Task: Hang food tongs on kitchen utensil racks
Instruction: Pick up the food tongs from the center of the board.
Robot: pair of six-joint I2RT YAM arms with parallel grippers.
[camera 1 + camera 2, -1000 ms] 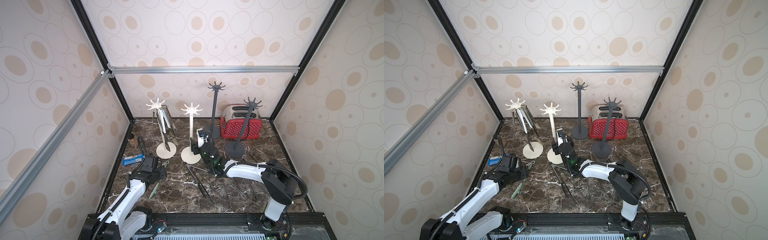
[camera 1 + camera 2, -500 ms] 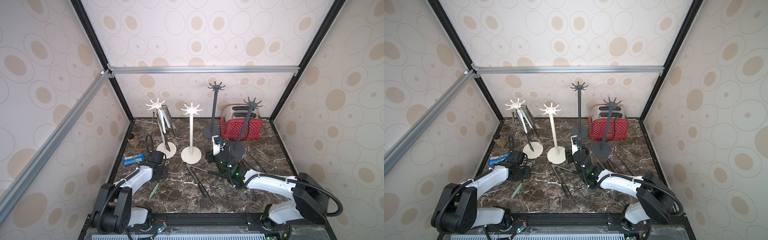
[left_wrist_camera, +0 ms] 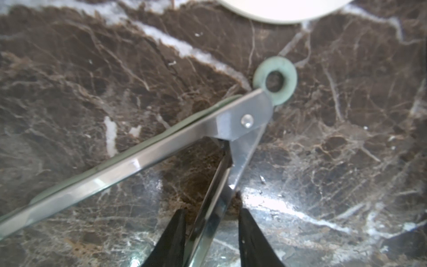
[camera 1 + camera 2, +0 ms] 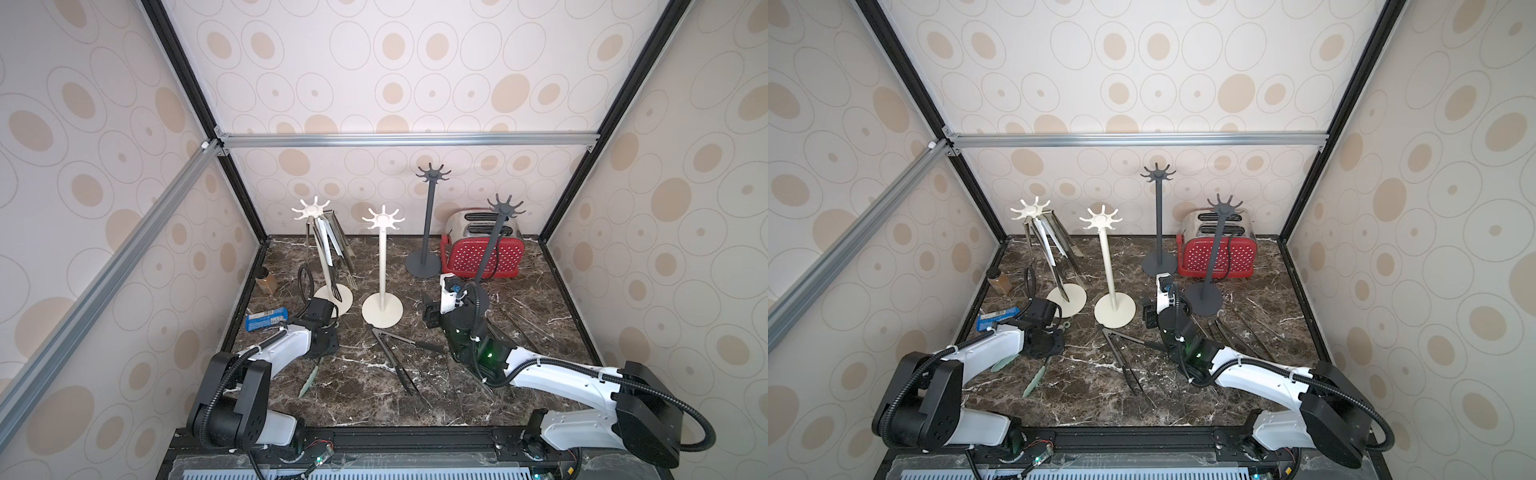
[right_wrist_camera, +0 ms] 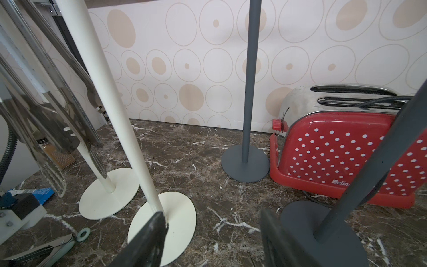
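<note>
Looking at a dark marble tabletop inside a circle-patterned enclosure. Seeing a red polka-dot toaster at the back right.

Counting four kitchen utensil racks, all upright:
- left cream rack near the left wall
- second cream rack just beside it
- rear grey rack next to the toaster
- front grey rack in front of the toaster

Finding several steel food tongs hung from the left cream rack's crown, tips down by its base. Spotting black tongs flat on the marble between the arms, loose steel tongs flat at the right, and green-tipped tongs flat beside the left arm.

Reading the left gripper as low over the green-tipped tongs near the hinge. Fingers parted, straddling one steel leg with a gap on one side, not clamped.

Reading the right gripper as raised off the table, parted, nothing between, pointed between the second cream base and the front grey base.

Noting a blue packet and a brown jar by the left wall. Noting the pale green hanging ring flat on the marble near a cream base.
</note>
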